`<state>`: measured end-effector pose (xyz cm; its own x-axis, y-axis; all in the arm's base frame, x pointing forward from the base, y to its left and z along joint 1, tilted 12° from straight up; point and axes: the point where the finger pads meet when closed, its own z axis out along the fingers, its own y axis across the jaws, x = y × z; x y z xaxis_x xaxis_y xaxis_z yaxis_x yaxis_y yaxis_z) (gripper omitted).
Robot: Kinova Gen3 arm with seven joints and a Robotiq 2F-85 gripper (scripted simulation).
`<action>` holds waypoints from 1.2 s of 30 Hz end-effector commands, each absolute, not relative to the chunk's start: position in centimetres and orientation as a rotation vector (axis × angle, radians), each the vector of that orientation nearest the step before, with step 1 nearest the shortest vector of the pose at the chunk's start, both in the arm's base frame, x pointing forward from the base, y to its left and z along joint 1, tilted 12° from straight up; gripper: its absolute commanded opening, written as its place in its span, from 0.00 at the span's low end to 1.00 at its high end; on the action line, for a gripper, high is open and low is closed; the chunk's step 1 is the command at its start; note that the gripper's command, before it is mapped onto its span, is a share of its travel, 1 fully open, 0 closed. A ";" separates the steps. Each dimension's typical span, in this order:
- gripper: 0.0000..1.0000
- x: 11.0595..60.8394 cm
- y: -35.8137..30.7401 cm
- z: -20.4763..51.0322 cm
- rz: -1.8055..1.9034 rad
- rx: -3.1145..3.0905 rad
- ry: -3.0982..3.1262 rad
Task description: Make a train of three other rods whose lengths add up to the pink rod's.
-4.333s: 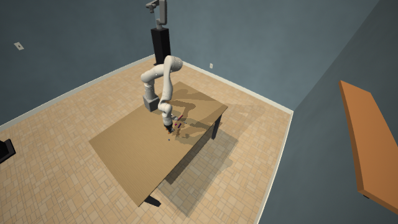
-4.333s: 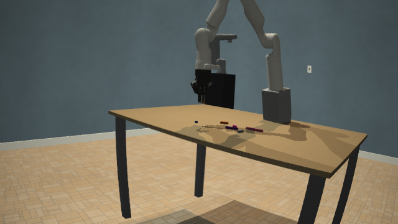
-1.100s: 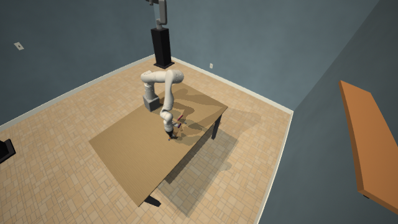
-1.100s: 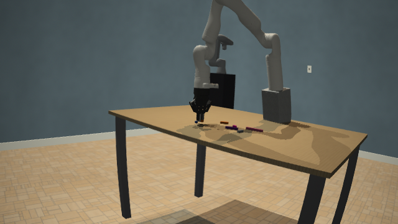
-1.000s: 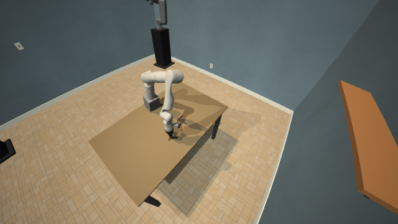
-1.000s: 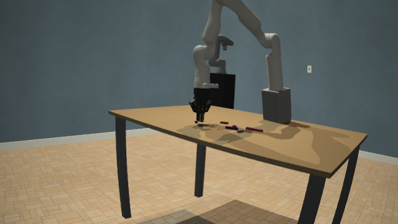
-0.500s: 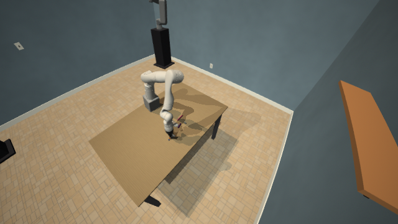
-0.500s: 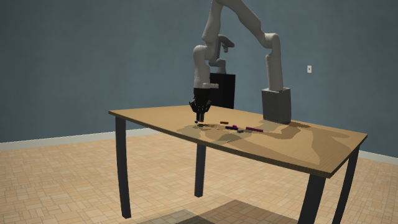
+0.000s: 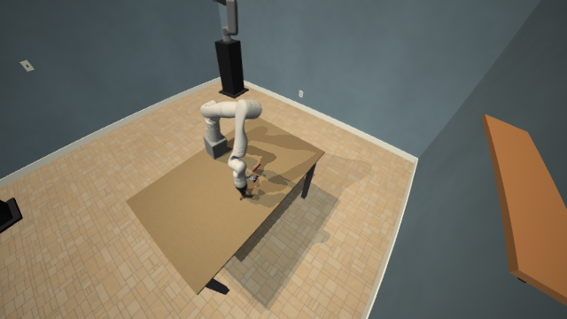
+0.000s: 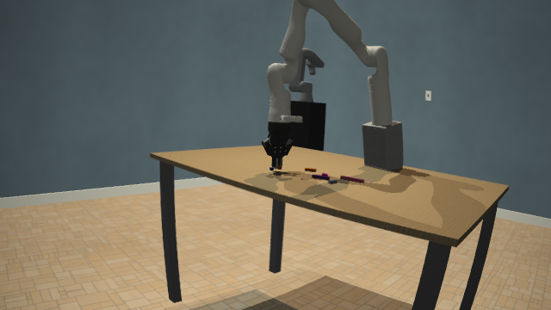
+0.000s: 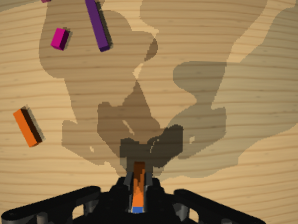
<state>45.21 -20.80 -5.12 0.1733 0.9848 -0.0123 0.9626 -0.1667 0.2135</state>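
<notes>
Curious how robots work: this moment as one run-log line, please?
black gripper: closed on orange rod | short magenta rod: on wooden table

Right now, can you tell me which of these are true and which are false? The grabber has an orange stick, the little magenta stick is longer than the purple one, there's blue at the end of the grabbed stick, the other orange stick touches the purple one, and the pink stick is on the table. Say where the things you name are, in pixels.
1. The fingers (image 10: 275, 162) hold an orange rod (image 10: 280, 167) (image 11: 139, 192). True.
2. The magenta rod (image 10: 325, 175) (image 11: 60, 39) is longer than the purple rod (image 9: 256, 179) (image 10: 320, 176) (image 11: 98, 26). False: it is shorter.
3. A blue rod (image 10: 271, 169) (image 11: 137, 210) shows at one end of the held rod. True.
4. The other orange rod (image 10: 310, 170) (image 11: 26, 127) touches the purple one. False: they lie apart.
5. The pink rod (image 9: 257, 167) (image 10: 352, 179) lies on the table (image 9: 190, 221) (image 10: 207, 161) (image 11: 260, 200). True.
</notes>
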 end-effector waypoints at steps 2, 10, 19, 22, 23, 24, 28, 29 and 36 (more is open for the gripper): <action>0.05 45.2 -20.8 -5.2 0.192 2.268 1.905; 0.05 45.4 -20.9 -5.9 0.192 2.268 1.905; 0.05 45.4 -20.9 -6.1 0.192 2.268 1.905; 0.05 45.4 -20.9 -6.1 0.192 2.268 1.905; 0.05 45.4 -20.9 -6.1 0.192 2.268 1.905; 0.05 45.4 -20.9 -6.1 0.192 2.268 1.905; 0.05 45.4 -20.9 -6.1 0.192 2.268 1.905; 0.05 45.4 -20.9 -6.1 0.192 2.268 1.905; 0.05 45.4 -20.9 -6.1 0.192 2.268 1.905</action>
<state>45.38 -20.87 -6.19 0.1737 0.9847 -0.0122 0.9628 -0.1672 0.2125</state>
